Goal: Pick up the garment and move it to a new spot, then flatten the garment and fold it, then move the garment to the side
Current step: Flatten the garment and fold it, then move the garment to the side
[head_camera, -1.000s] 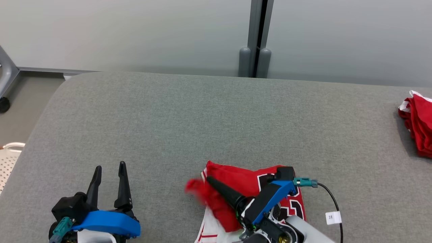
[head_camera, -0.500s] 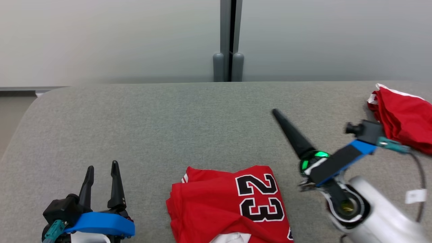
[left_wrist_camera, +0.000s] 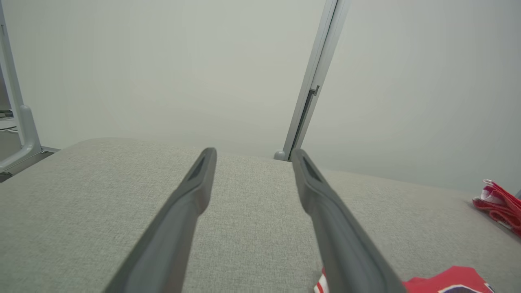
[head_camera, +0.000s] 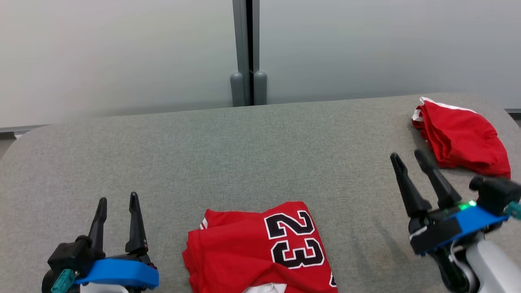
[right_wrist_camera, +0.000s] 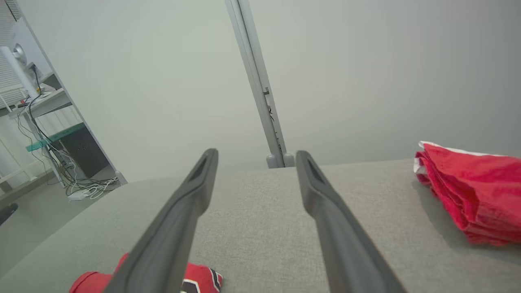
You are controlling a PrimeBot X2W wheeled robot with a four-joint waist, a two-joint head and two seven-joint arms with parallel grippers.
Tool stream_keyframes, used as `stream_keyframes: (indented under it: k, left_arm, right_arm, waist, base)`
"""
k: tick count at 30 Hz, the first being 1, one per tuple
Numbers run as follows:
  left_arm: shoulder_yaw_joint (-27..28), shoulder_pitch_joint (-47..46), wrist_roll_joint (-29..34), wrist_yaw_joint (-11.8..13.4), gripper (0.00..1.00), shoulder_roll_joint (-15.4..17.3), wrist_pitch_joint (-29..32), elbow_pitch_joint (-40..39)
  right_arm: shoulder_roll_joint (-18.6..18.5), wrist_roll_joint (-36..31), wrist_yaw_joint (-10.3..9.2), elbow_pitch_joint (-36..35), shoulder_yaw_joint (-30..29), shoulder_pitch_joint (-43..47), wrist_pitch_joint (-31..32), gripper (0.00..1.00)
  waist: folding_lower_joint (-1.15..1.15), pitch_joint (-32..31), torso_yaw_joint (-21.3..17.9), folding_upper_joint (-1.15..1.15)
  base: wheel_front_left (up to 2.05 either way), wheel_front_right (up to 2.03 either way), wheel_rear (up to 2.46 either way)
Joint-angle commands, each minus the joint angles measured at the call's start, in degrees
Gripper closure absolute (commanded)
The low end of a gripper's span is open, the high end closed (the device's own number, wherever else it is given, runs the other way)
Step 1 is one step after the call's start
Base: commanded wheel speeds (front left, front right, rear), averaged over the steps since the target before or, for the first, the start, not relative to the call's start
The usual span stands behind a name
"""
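Between the two grippers in the head view, a folded red fabric jersey (head_camera: 244, 252) printed with a black, white-edged 23 lies flat on the grey cloth-covered table (head_camera: 244, 154). It is to the right of the left gripper (head_camera: 117, 197) and to the left of the right gripper (head_camera: 407, 154), touching neither. Both grippers stand with their two dark fingers spread wide and nothing between them, tips pointing toward the pale grey partition wall (head_camera: 122, 53). Near the right gripper's fingertips, beyond them and to the right, sits a bunched red cloth heap with a white edge (head_camera: 460, 138). It lies by the table's far right corner, well apart from the jersey.

Along the left wrist view, the left gripper (left_wrist_camera: 253, 151) shows its fingers parted over bare grey cloth, empty. A corner of the jersey (left_wrist_camera: 447, 280) peeks in low beside the base of the right-hand finger. The red heap (left_wrist_camera: 498, 205) lies much farther off on the same side. Ahead of the fingertips a slim grey metal post (left_wrist_camera: 313, 89) rises from the table's far edge.

Along the right wrist view, the right gripper (right_wrist_camera: 256, 151) is likewise wide apart and holds nothing. The jersey (right_wrist_camera: 203, 276) lies low beside the left-hand finger, partly hidden behind it, a bit of its number just visible. The red heap (right_wrist_camera: 468, 187) rests on the table off the right-hand finger, apart from it. Past the table's left end stands a desk with dangling cables (right_wrist_camera: 44, 101).
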Motion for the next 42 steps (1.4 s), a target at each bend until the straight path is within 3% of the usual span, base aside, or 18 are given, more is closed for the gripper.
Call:
stream_keyframes:
  k: [1,7,12,21,29,33,42]
  left_arm:
    - [0.4,1.0,1.0,-0.4,0.0,0.1,-0.2,-0.1]
    - [1.3,2.7,3.5,-0.3,0.0,0.1,-0.2,-1.0]
    - [1.9,3.6,4.7,-0.3,0.0,0.0,-0.2,-1.7]
    - [1.5,3.7,6.1,-0.3,0.0,-0.1,-0.2,-1.3]
    - [1.1,3.2,6.4,-0.3,0.0,-0.1,-0.2,-0.9]
    - [0.6,3.0,6.6,-0.3,0.0,0.1,-0.2,-0.4]
    - [-1.0,2.2,6.2,-0.3,0.0,0.0,-0.2,0.6]
  right_arm:
    - [2.2,-5.2,0.03,0.7,-2.8,3.9,-0.2,0.0]
    - [7.8,-15.0,0.03,2.9,-7.7,9.4,-0.2,0.0]
    - [9.6,-22.4,0.02,3.4,-10.9,10.3,-0.2,0.0]
    - [11.9,-29.3,0.02,4.5,-14.6,10.6,-0.2,0.0]
    - [12.7,-30.7,0.02,6.8,-13.6,8.5,-0.2,0.0]
    - [15.5,-31.2,0.02,11.5,-12.2,5.7,0.7,0.0]
    - [17.2,-18.9,0.02,23.5,-1.5,-0.6,17.7,0.0]
  waist:
    - [0.0,-0.7,-0.4,0.0]
    - [0.0,-1.5,-1.3,0.0]
    - [0.0,-1.9,-1.5,0.0]
    - [0.0,-2.2,-0.9,0.0]
    - [0.0,-2.2,0.0,0.0]
    - [0.0,-2.2,1.1,0.0]
    - [0.0,-2.0,5.8,0.0]
  base:
    - [0.0,0.0,0.0]
    - [0.0,0.0,0.0]
    - [0.0,0.0,0.0]
    - [0.0,0.0,0.0]
    - [0.0,0.0,0.0]
    - [0.0,0.0,0.0]
    - [0.0,0.0,0.0]
